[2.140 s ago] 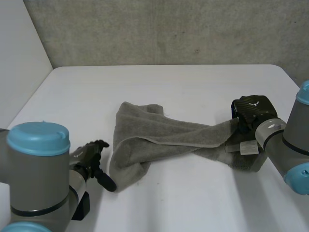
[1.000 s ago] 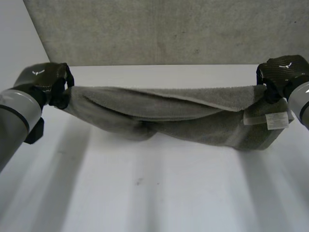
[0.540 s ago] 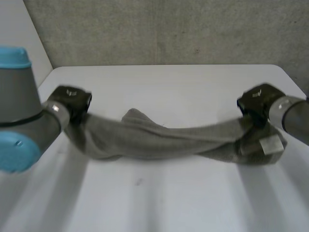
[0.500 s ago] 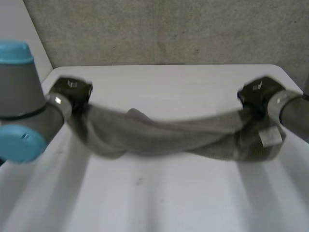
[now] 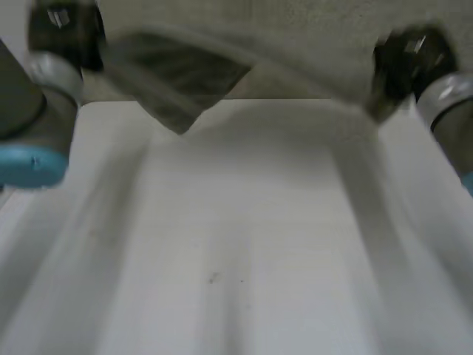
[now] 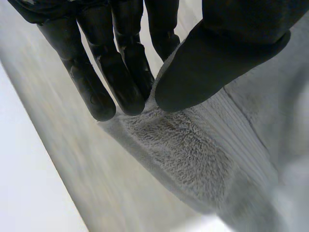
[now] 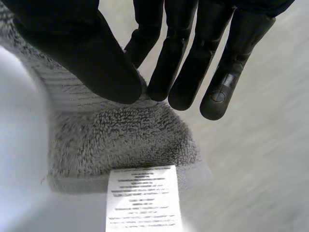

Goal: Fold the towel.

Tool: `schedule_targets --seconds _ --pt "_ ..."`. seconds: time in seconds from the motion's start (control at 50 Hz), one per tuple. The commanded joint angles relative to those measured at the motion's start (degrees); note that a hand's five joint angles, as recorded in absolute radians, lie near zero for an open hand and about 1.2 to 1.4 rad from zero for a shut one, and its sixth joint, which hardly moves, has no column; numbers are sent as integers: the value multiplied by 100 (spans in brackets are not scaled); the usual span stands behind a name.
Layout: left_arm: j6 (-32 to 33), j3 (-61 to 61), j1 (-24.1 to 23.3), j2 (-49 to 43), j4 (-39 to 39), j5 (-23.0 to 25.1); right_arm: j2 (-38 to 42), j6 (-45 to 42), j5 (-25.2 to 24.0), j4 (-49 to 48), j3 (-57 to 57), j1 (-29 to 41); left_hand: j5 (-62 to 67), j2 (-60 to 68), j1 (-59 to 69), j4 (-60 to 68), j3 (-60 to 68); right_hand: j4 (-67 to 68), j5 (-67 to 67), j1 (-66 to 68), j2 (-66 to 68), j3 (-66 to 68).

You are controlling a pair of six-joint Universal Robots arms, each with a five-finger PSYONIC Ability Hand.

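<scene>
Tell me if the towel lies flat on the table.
No, the towel hangs stretched between the left hand and right hand, above the table.

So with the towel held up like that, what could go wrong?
Each hand pinches only a small bit of towel: the left hand a corner, the right hand beside the label. A swing could tug it loose. It hangs unevenly between them, so it may land bunched.

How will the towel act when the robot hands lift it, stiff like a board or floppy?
Probably floppy: a fold of the towel droops between the left robot hand and the right robot hand. Likely grippy: its fuzzy pile is pinched under each thumb. Seemingly light: corner pinches alone carry it.
</scene>
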Motion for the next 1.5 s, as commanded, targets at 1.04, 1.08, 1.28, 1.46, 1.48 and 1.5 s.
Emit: schedule_targets --seconds 1.04,1.08,1.28,1.46,1.48,1.5 --pt "152 -1736 -168 -185 -125 260 -308 990 133 -1588 4132 524 1069 1020 1116 1025 1029 -5716 -5681 -6695 -5701 -5704" --pt "134 -1727 -150 -176 -134 260 -89 990 134 -1684 4062 551 1069 1020 1116 1025 1029 -5549 -5514 -6528 -5534 -5537" --pt "29 -1639 -89 -158 -134 260 362 990 459 -2608 3832 516 1069 1020 1116 1025 1029 -2267 -2232 -3246 -2252 -2255" --pt "-24 -1613 8 -158 -134 251 99 990 969 -2767 3806 44 1069 1020 1116 1025 1029 -1090 -1055 -2068 -1075 -1078" --pt "-24 -1604 17 -158 -142 251 55 990 951 -2679 3797 -159 1069 1020 1116 1025 1029 -1123 -1088 -2102 -1108 -1111" --pt "-24 -1604 17 -158 -142 251 54 990 951 -2678 3797 -161 1069 1020 1116 1025 1029 -1123 -1088 -2102 -1109 -1111"
